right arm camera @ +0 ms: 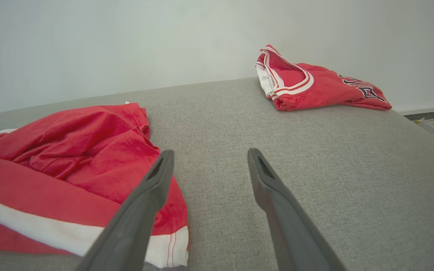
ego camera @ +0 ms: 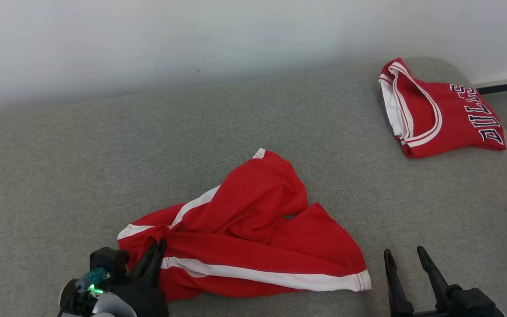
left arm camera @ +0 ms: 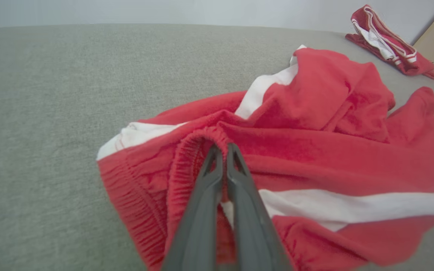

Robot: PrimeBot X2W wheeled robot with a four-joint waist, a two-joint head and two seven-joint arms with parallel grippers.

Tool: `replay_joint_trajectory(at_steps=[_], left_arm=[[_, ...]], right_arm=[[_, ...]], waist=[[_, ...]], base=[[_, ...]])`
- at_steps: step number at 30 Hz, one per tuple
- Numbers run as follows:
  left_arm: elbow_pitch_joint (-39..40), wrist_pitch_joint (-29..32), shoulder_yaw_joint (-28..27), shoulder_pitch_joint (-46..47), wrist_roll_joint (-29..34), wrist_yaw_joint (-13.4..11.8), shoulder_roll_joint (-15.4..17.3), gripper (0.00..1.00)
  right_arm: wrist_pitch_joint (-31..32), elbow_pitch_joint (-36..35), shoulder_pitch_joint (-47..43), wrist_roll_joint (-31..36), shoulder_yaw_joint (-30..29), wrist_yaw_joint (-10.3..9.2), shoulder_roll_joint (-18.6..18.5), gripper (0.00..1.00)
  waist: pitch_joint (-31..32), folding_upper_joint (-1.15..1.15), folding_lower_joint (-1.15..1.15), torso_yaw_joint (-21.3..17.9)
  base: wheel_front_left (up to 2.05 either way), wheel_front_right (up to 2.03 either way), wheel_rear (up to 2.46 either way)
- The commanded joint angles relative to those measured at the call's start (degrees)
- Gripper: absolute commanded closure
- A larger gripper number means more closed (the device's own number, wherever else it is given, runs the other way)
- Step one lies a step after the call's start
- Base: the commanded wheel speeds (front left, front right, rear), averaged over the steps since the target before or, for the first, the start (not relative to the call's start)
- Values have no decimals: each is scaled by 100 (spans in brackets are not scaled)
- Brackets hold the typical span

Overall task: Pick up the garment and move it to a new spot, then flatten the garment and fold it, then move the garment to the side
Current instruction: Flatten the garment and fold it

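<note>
The left fingers (left arm camera: 209, 180) are pressed together, pinching the elastic waistband of the crumpled red sport-fabric shorts with white stripes (ego camera: 253, 220), which lie bunched near the front of the grey woven-fabric cushion (ego camera: 60, 176). The right fingers (right arm camera: 266, 180) stand spread and empty, just beside the hem. Lifted by this single pinch, the thin cloth could slip free or bunch tighter. A folded red lettered jersey (ego camera: 438, 119) lies at the far right corner, and a plain white wall (ego camera: 148, 35) stands behind.

Lighting is bright, even and diffuse; the red garment (ego camera: 253, 237) casts only a faint, soft shadow on the grey cushion (ego camera: 60, 176). Head view sharp. Left wrist view blurs at its near fingers (left arm camera: 202, 226) and lower right.
</note>
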State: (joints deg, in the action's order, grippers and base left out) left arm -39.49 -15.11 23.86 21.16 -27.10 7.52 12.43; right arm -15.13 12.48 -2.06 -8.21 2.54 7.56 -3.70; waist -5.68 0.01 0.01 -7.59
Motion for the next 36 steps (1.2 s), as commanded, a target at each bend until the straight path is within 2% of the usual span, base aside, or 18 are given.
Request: replay_joint_trajectory(at_steps=[1, 2, 3, 4, 13, 20, 26, 29, 36], left_arm=[[-29, -3, 12, 75, 20, -11, -36, 100], [-63, -3, 19, 75, 22, -11, -65, 81], [-71, -3, 25, 61, 43, -11, -76, 19], [-46, -3, 20, 44, 57, -11, -101, 0], [828, -3, -264, -800, 125, -11, -264, 0], [2019, -3, -1080, -1670, 507, -36, -172, 0], [2978, -3, -1898, -2267, 1048, -126, -162, 0], [3215, -3, -2142, -2516, 1237, -111, -208, 0], [3497, -3, -2367, -2898, 1458, -54, -344, 0]], right_arm=[[0, 10, 60, 15, -13, -17, 21, 0], [0, 18, 64, 7, -19, -17, 27, 0], [0, 24, 65, -8, -17, -17, 37, 0], [0, 32, 56, -26, -29, -17, 44, 0], [-1, 20, -164, -144, -103, -17, 60, 0], [0, -79, -303, -226, -236, -17, 68, 0], [0, -281, -442, -130, -298, -17, 5, 0], [0, -417, -551, -103, -271, -17, -37, 0], [0, -646, -794, -82, -189, -17, -102, 0]], waist=[[-29, -1, -1, -27], [-1, -1, -1, 5], [35, -1, -1, 43], [79, -1, -1, 96], [592, -1, -1, 670], [807, -1, -1, 1075], [948, -1, -1, 1179], [1028, -1, -1, 1172], [1132, -1, -1, 1097]], base=[[0, 0, 0], [0, 0, 0], [0, 0, 0], [0, 0, 0], [0, 0, 0], [0, 0, 0], [0, 0, 0], [0, 0, 0], [0, 0, 0]])
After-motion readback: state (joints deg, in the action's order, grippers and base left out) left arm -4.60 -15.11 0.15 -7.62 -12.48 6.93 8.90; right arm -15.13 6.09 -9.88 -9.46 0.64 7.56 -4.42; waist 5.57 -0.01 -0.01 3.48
